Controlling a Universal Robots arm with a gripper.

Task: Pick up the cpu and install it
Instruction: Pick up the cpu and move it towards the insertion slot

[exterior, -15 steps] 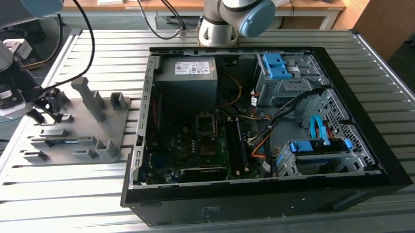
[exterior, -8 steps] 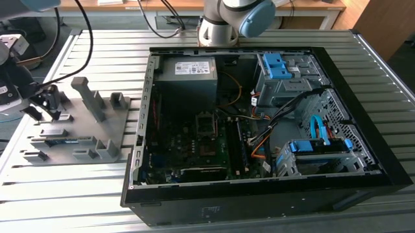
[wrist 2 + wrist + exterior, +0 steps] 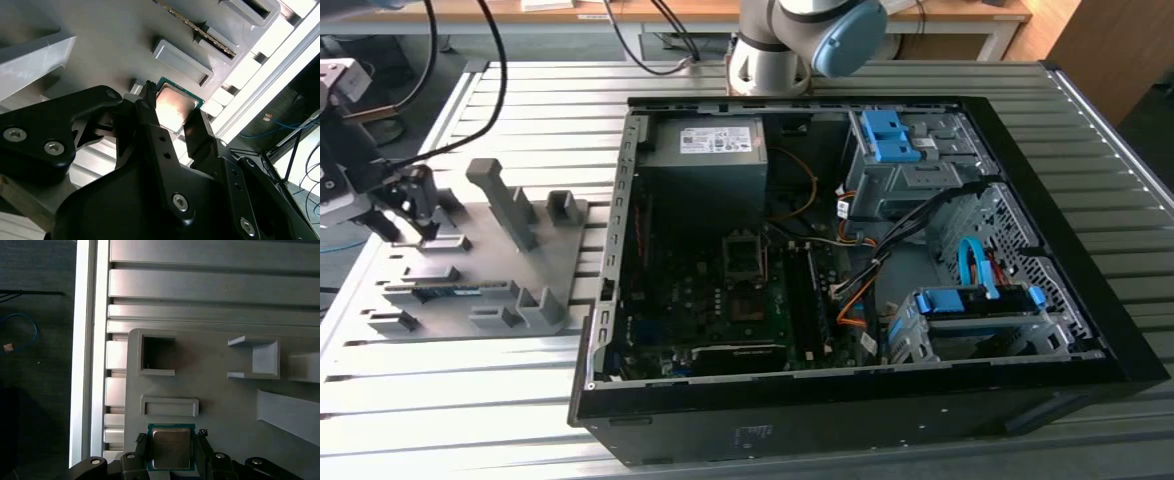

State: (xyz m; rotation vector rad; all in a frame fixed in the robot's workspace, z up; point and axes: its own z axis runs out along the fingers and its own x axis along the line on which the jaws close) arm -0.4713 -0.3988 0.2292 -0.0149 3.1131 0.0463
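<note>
Exterior view shows a table (image 3: 854, 80) of ribbed, slotted aluminium profile, pale and glossy under the room light. A wooden desk (image 3: 720, 12) stands beyond its far edge and cables hang down there. The robot arm's base (image 3: 774, 60) is fixed at the far edge. Most of the table is taken by an open black computer case (image 3: 854, 420) lying on its side, with its motherboard (image 3: 720, 300) and grey power supply (image 3: 714, 150) exposed. A grey moulded parts tray (image 3: 480, 290) lies flat by the table's edge at the exterior view's left, and the gripper (image 3: 416, 225) is down on it. In the first wrist view the cpu (image 3: 171, 449), silvery face up with a green rim, sits low over the tray just beside a shallow rectangular recess (image 3: 170, 406), close to the tray's edge. The jaws are clenched against two opposite edges of the chip. Past the table's edge lies a dark floor (image 3: 35, 390) with a loose blue cable (image 3: 30, 327).
</note>
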